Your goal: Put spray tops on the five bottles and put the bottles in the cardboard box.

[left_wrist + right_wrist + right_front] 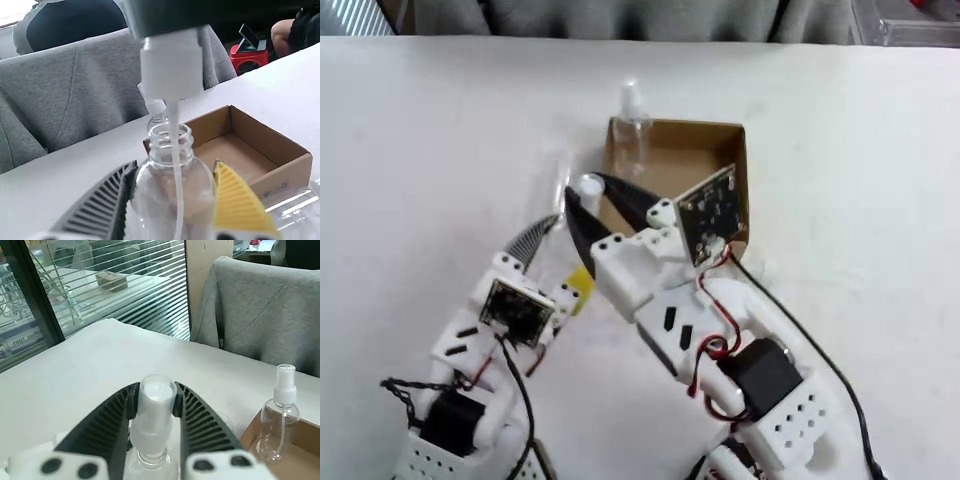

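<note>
My left gripper (175, 167), one grey ridged finger and one yellow, is shut on a clear bottle (170, 192) held upright. Just above the bottle's open neck hangs a white spray top (171, 67), its tube running down inside the bottle. My right gripper (156, 390), with black fingers, is shut on that spray top (156, 407). In the high view the right gripper (585, 188) sits at the near left corner of the cardboard box (725, 150). A capped bottle (632, 118) stands in the box's far left corner, also the capped bottle (280, 415).
Another clear bottle (295, 205) lies on the white table beside the box (260, 150). Grey cloth (60, 100) hangs along the table's far edge. Open table stretches to the left and right of the arms.
</note>
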Controlling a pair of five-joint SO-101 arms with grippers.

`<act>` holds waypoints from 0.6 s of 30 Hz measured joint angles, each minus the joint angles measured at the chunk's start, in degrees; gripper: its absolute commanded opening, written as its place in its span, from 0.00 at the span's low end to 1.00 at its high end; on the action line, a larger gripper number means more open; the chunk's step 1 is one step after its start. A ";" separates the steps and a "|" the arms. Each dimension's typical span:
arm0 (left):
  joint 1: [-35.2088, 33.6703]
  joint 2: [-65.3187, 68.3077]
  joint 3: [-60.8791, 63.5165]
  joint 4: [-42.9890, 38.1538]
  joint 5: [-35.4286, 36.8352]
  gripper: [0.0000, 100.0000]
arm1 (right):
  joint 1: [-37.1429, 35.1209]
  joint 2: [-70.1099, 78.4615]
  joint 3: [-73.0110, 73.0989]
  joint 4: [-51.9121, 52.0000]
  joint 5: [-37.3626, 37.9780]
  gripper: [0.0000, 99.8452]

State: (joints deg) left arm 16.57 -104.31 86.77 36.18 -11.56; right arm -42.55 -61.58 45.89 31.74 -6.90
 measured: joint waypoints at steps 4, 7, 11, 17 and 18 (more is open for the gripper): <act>0.00 0.00 -0.09 -0.18 0.00 0.05 | -0.09 0.18 1.49 0.00 -0.18 0.02; 0.00 0.00 -0.09 -0.18 0.00 0.05 | -0.18 0.18 1.58 0.00 -0.35 0.02; 0.00 0.00 -0.09 -0.18 0.00 0.05 | -0.70 0.18 1.58 0.00 -0.35 0.02; 0.00 0.00 -0.09 -0.18 0.00 0.05 | -1.49 0.18 1.58 0.00 -0.35 0.11; 0.00 0.00 -0.09 -0.18 0.00 0.05 | -1.58 0.18 1.58 0.00 -0.35 0.15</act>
State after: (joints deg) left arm 16.57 -104.31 86.68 36.00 -11.56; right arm -44.13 -61.41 47.47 31.74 -7.25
